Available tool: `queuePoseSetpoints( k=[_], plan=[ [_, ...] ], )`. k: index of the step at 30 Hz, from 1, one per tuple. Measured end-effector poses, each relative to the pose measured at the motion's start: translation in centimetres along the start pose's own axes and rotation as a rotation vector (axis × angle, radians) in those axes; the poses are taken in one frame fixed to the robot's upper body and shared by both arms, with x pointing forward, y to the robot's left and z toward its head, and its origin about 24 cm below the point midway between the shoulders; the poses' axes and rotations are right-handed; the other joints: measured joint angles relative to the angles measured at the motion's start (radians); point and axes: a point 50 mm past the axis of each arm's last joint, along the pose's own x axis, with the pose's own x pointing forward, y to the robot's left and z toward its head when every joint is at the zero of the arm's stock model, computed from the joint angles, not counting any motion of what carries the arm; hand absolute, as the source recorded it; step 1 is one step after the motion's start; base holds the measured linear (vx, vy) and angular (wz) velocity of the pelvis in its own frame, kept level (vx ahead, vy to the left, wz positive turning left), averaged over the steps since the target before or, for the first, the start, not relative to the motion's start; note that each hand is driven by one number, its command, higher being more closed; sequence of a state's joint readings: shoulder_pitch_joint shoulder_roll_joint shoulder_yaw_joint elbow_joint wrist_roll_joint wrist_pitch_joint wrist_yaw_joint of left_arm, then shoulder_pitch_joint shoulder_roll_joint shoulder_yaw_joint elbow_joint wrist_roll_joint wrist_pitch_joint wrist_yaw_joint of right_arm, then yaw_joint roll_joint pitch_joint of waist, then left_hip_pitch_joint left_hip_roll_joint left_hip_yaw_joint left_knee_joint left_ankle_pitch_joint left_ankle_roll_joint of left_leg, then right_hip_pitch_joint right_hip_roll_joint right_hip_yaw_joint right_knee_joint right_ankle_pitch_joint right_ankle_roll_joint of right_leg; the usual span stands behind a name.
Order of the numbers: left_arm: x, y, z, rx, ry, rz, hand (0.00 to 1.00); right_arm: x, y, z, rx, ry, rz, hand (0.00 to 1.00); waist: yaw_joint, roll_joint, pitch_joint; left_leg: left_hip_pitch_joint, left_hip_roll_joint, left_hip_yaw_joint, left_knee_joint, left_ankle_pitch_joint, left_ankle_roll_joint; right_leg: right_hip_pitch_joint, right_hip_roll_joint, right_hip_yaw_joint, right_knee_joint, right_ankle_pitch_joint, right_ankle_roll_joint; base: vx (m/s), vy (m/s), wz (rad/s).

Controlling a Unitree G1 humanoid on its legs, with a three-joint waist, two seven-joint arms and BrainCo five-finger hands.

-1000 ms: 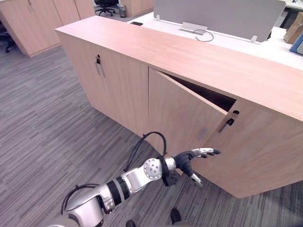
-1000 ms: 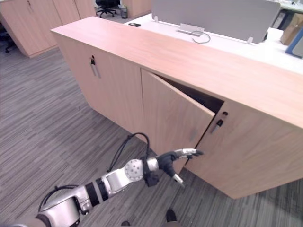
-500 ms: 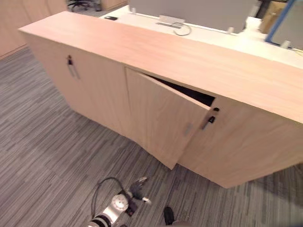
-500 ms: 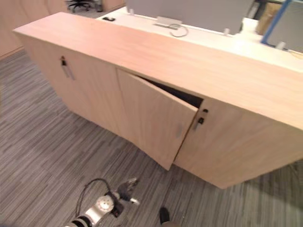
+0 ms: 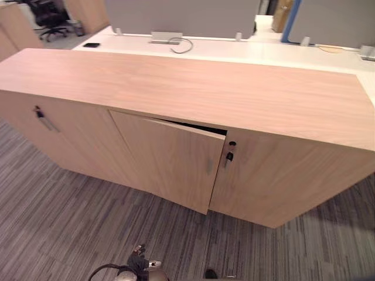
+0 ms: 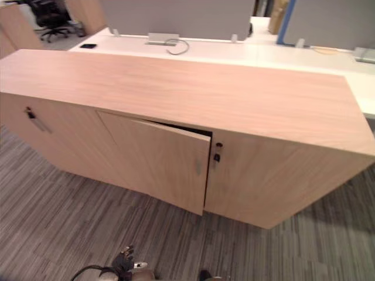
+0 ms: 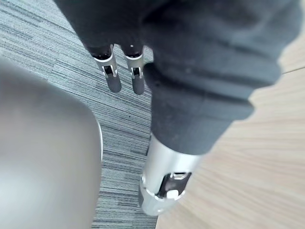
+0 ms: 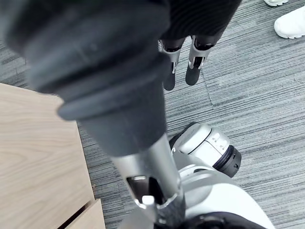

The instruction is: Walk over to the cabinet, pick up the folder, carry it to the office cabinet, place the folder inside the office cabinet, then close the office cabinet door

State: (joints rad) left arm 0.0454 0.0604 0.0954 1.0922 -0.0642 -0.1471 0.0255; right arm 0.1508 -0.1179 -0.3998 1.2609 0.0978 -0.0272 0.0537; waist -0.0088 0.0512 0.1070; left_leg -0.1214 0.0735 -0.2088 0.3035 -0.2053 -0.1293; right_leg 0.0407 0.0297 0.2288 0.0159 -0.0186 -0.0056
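The long light-wood office cabinet (image 5: 193, 88) stands in front of me. Its middle door (image 5: 167, 161) hangs ajar, with a dark gap along its top edge. A small key lock (image 5: 230, 151) sits on the panel just right of the door. My left hand (image 5: 139, 257) hangs low above the carpet, well short of the door; the left wrist view shows its fingers (image 7: 114, 78) straight and holding nothing. In the right wrist view my right hand (image 8: 114, 71) points down at the carpet beside a wood panel (image 8: 38, 157), fingers (image 8: 195, 67) straight and holding nothing.
Behind the cabinet is a white desk (image 5: 234, 50) with a grey partition (image 5: 181, 17) and a looped cable (image 5: 179, 44). An office chair (image 5: 50, 12) stands far left. A person's white shoe (image 8: 290, 21) rests on the carpet by my right hand. Grey carpet (image 5: 70, 228) lies before the cabinet.
The camera has swung to face the cabinet more squarely. My left hand, which reached toward the ajar door a second ago, has dropped low and away from it.
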Motion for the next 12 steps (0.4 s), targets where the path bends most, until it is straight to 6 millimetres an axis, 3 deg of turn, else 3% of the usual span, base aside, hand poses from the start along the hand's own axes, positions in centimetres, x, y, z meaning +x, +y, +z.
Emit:
queuePoseSetpoints(
  k=[1, 2, 4, 7, 12],
  plan=[
    [-0.08, 0.37, -0.26, -0.032, 0.007, 0.022, 0.00, -0.01, 0.22, -0.16, -0.003, 0.003, 0.000, 0.00, 0.001, -0.008, -0.002, 0.008, -0.006, 0.001, -0.007, 0.048, 0.033, 0.000, 0.001, 0.015, 0.004, -0.009, 0.014, 0.06, 0.234, -0.44],
    [-0.13, 0.80, -0.33, -0.045, 0.008, 0.040, 0.00, 0.00, 0.55, -0.30, -0.005, 0.006, -0.010, 0.00, 0.005, -0.026, -0.008, 0.022, -0.015, 0.021, -0.035, 0.056, 0.042, -0.003, -0.011, 0.015, 0.007, -0.013, 0.020, 0.06, 0.177, -0.31],
    [-0.19, 0.74, -0.49, -0.046, 0.011, 0.043, 0.00, -0.03, 0.33, -0.39, -0.027, 0.007, -0.020, 0.00, 0.012, -0.029, -0.016, 0.056, -0.040, 0.057, -0.114, 0.086, 0.066, -0.015, -0.048, 0.027, 0.008, -0.023, 0.036, 0.05, 0.123, -0.25],
    [-0.36, 0.93, -0.99, -0.037, 0.025, 0.055, 0.00, -0.10, 0.15, -0.48, -0.035, -0.003, -0.009, 0.00, 0.000, -0.037, -0.039, 0.087, -0.061, 0.078, -0.236, 0.153, 0.077, -0.046, -0.072, 0.038, 0.006, -0.026, 0.051, 0.12, 0.101, -0.14],
    [-0.09, 0.23, -0.23, 0.031, 0.006, 0.023, 0.00, -0.19, 0.03, -0.93, -0.028, 0.009, -0.012, 0.00, -0.001, -0.035, -0.044, 0.106, -0.057, 0.087, -0.245, 0.157, 0.088, -0.038, -0.067, 0.037, -0.001, -0.024, 0.054, 0.10, 0.039, -0.11]
  ],
)
